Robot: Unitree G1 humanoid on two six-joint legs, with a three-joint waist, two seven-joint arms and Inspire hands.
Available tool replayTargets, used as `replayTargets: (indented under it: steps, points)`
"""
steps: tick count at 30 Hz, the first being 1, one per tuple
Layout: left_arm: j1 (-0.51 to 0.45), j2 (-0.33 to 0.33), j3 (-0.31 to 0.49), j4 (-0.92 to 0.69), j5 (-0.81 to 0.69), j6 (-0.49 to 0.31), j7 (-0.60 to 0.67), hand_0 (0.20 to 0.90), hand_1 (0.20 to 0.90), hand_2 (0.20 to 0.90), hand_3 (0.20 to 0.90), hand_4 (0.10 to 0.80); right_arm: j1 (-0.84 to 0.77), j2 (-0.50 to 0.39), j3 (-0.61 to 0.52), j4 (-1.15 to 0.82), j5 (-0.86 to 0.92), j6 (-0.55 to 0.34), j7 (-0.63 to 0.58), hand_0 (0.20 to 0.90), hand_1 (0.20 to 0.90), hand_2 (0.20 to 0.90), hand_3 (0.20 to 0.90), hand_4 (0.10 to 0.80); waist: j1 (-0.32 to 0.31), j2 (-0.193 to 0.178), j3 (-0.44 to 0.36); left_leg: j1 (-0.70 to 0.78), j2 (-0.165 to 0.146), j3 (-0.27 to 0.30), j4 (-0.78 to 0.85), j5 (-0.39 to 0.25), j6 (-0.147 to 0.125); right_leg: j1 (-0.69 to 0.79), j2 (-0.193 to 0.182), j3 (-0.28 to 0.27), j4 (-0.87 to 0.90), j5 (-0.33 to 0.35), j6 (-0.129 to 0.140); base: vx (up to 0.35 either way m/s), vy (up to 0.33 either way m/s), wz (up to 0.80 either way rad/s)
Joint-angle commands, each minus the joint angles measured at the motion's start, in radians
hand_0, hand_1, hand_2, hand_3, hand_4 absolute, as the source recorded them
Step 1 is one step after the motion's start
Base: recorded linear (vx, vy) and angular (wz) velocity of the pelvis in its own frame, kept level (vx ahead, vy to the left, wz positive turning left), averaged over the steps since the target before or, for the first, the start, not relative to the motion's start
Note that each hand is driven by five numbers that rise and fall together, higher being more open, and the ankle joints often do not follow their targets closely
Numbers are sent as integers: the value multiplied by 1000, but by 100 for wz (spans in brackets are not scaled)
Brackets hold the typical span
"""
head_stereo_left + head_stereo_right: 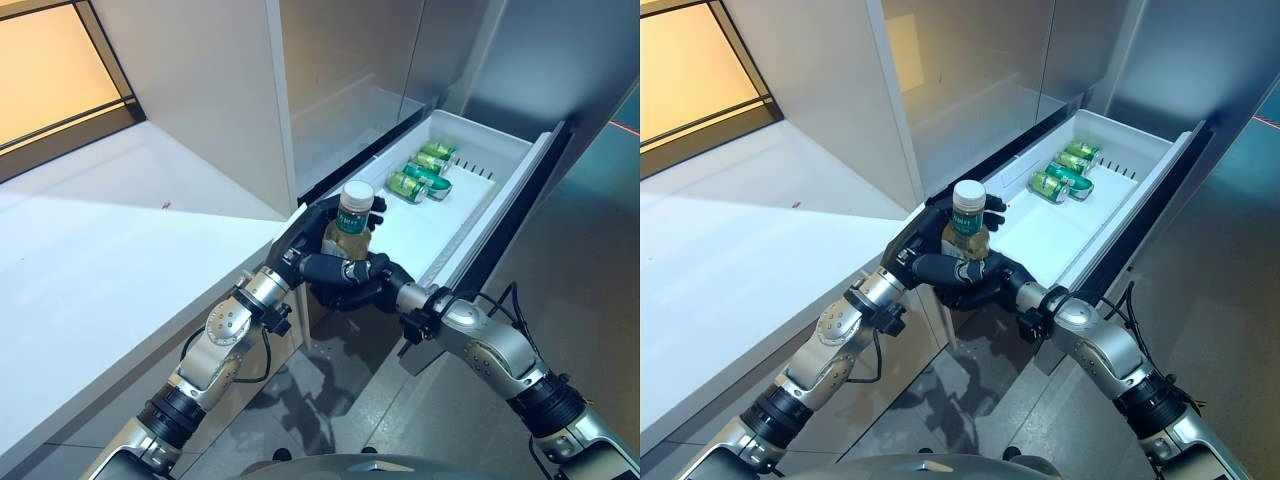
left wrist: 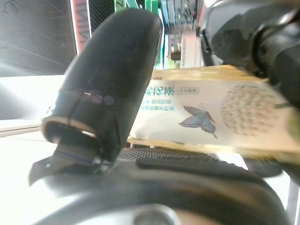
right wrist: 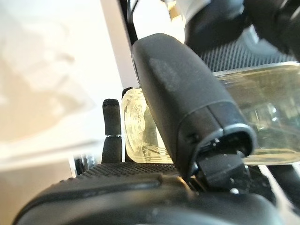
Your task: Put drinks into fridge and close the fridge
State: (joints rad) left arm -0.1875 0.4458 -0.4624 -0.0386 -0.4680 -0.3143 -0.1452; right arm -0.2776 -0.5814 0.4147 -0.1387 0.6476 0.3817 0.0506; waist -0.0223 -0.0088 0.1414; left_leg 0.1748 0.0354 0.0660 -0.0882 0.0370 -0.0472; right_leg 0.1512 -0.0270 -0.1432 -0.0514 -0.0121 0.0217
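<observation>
A bottle of yellowish drink (image 1: 352, 228) with a white cap stands upright at the near end of the open white fridge drawer (image 1: 470, 215). Both hands hold it. My left hand (image 1: 312, 232) is curled round it from the left, and my right hand (image 1: 352, 277) is curled round its lower part from the right. The left wrist view shows its label (image 2: 206, 115) past the thumb (image 2: 110, 79). The right wrist view shows its clear base (image 3: 262, 117) behind the thumb (image 3: 187, 108). Green cans (image 1: 424, 171) lie at the drawer's far end.
A white counter (image 1: 110, 250) stretches to the left of the drawer. A tall white cabinet panel (image 1: 220, 90) stands beside it. The fridge's grey body (image 1: 560, 60) rises behind the drawer. The floor (image 1: 590, 260) lies to the right.
</observation>
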Motion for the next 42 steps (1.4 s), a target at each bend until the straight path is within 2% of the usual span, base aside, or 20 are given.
replayTargets:
  steps: [1, 4, 9, 15, 16, 22, 28, 34, 36, 42]
  points:
    - [-56, -3, 53, 22, 51, -139, 46, 900, 900, 900, 900, 800, -278, 7, -257, -35, 52, -166, -110, 300, 300, 300, 200, 100, -3, -24, -64, -37, -88, -28, 55, -113, 78, -42, 36, 35, 70, -60, 21, -1, -25, 11]
    - [-36, 8, 72, 26, 62, -129, 56, 900, 900, 900, 900, 800, -304, -32, -296, -17, 27, -168, -148, 300, 300, 300, 200, 100, 6, -28, -62, -40, -89, -36, 60, -115, 77, -40, 35, 27, 73, -64, 17, 0, -14, 3]
    - [36, 31, 100, 32, 36, -93, -15, 900, 900, 900, 900, 800, -340, -130, -366, 41, -79, -199, -199, 300, 300, 300, 200, 100, 23, -33, -59, -48, -91, -49, 70, -116, 74, -40, 34, 13, 80, -69, 14, 5, -15, 9]
    - [106, 60, 74, 55, -45, -17, -150, 900, 900, 900, 900, 800, -391, -244, -389, 164, -102, -206, -210, 300, 300, 300, 200, 100, 39, -36, -55, -53, -91, -57, 77, -118, 72, -38, 31, -2, 86, -76, 13, 12, -5, 12]
    - [135, 69, 56, 65, -73, 18, -187, 900, 900, 900, 900, 800, -406, -275, -389, 211, -95, -198, -203, 300, 300, 300, 200, 100, 47, -35, -52, -48, -90, -60, 79, -125, 70, -33, 30, -9, 89, -85, 14, 43, -2, 14]
    - [203, 92, -13, 122, -112, 144, -267, 900, 900, 900, 900, 800, -483, -339, -326, 418, -82, -219, -154, 300, 300, 300, 200, 100, 75, -32, -33, -58, -90, -72, 94, -122, 66, -29, 21, -36, 96, -90, 13, 32, -2, 7]
    - [223, 107, -69, 247, -73, 189, -266, 900, 900, 900, 900, 800, -600, -371, -228, 652, -134, -238, -125, 300, 300, 300, 200, 100, 115, -34, -3, -103, -93, -88, 127, -120, 61, -50, 12, -58, 105, -89, 11, 24, -21, 11]
    - [178, 112, -64, 455, 3, 151, -210, 900, 900, 900, 900, 800, -724, -390, -105, 863, -232, -138, -94, 300, 300, 300, 200, 100, 149, -42, 75, -192, -88, -93, 158, -107, 61, -122, 10, -66, 117, -73, 9, -97, -76, 19]
    - [167, 105, -42, 522, 29, 139, -173, 900, 900, 900, 900, 800, -743, -393, -71, 937, -291, -101, -48, 300, 300, 300, 200, 100, 157, -44, 105, -215, -86, -96, 164, -100, 63, -144, 12, -67, 125, -68, 6, -38, -71, 14]
    - [157, 106, 30, 590, 48, 156, -106, 900, 900, 900, 900, 800, -705, -415, -56, 1050, -459, -2, 76, 300, 300, 300, 200, 100, 170, -43, 168, -254, -82, -100, 181, -90, 68, -183, 10, -77, 151, -62, 0, 1, -53, 9]
